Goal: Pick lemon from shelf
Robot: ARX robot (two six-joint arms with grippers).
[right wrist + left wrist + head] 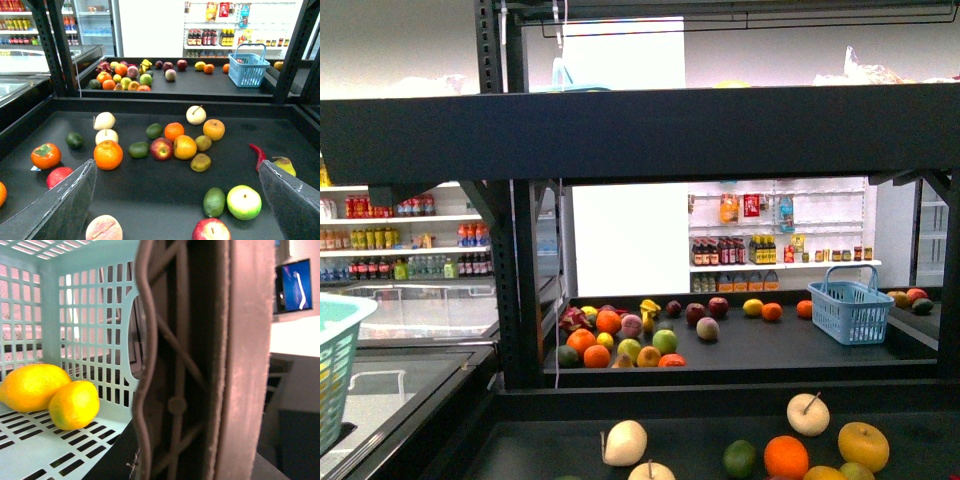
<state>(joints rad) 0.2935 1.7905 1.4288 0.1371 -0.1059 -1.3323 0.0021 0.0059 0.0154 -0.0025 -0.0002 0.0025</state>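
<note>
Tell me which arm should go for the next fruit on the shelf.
Right. Its tool is open over the shelf of fruit. The left tool sits at a basket already holding two yellow fruits. No clear lemon shows on the shelf.

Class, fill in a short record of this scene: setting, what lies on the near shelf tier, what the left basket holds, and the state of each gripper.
Setting: shop with a black shelf of fruit.
Near tier: mixed fruit, including an orange, a red apple and a red chilli.
Far tier: more fruit and a blue basket.
Green basket: two yellow fruits, likely lemons.
Left gripper: state unclear, finger beside the green basket.
Right gripper: open, empty, above the near tier.
</note>
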